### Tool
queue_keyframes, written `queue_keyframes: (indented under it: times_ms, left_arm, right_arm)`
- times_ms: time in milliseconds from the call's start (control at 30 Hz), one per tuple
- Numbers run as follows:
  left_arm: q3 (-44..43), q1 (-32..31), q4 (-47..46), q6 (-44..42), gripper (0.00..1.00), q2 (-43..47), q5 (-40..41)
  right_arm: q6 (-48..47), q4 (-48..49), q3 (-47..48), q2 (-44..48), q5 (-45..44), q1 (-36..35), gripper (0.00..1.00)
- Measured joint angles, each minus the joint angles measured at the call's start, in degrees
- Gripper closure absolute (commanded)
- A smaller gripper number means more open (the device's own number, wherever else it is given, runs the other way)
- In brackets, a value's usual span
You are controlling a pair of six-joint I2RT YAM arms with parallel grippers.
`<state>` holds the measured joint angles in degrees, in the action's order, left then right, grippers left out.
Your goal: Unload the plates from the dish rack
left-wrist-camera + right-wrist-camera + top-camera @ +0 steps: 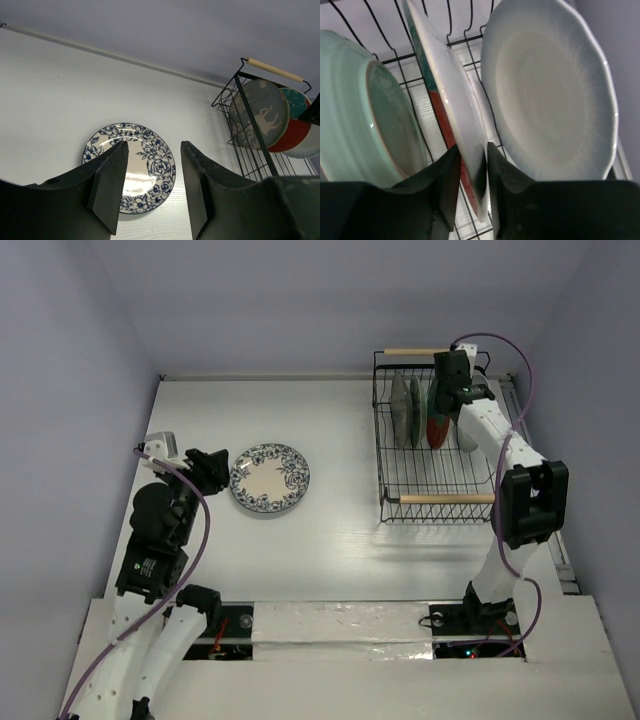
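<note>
A: Right now, the right gripper (471, 159) is reaching down into the dish rack (380, 450). Its jaws are narrowed onto the rim of the teal-and-red plate (451, 95), one pad on the painted face and one on the pale back.
B: Neighbours?
A: That plate is standing on edge between the mint plate (355, 115) and the white plate (545, 95), close to both. I am judging a straight vertical lift safest, since any tilt is risking a knock on either.
B: Grip deep enough?
A: Only the rim is sitting between the pads, so I am advising a slow lift, watching for swing.
B: Left side?
A: The left gripper (153, 150) is hanging partly open and empty above the blue-floral plate (269, 478), which is lying flat on the table (330, 540), outside the rack.
</note>
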<state>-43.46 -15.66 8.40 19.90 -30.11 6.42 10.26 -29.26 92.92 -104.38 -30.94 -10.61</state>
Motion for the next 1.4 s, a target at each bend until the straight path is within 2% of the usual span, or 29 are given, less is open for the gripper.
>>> queue_keyframes:
  times_ms: [33,100,200,567,967,1200,1400]
  left_arm:
    - [0.0,0.0,0.0,0.0,0.57,0.1,0.0]
    - [0.0,0.0,0.0,0.0,0.57,0.2,0.0]
    - [0.0,0.0,0.0,0.0,0.57,0.3,0.0]
    - [0.0,0.0,0.0,0.0,0.57,1.0,0.2]
    - [0.0,0.0,0.0,0.0,0.56,1.0,0.2]
    - [0.0,0.0,0.0,0.0,0.56,1.0,0.2]
    - [0.0,0.0,0.0,0.0,0.56,1.0,0.3]
  right_arm:
    - [-0.3,0.0,0.2,0.0,-0.4,0.0,0.82]
    - [-1.9,-0.8,0.6,0.0,-1.3,0.0,0.93]
    - [-4.7,-2.3,1.1,-0.1,-2.2,0.2,1.00]
    - [-5.6,-4.3,1.7,1.4,-2.0,0.0,1.00]
    - [-6.7,-8.1,4.9,13.5,-1.2,0.0,1.00]
    - [-3.5,-8.6,4.9,22.8,8.0,-0.9,1.00]
    - [2.1,-3.1,3.4,27.6,18.9,-9.4,1.00]
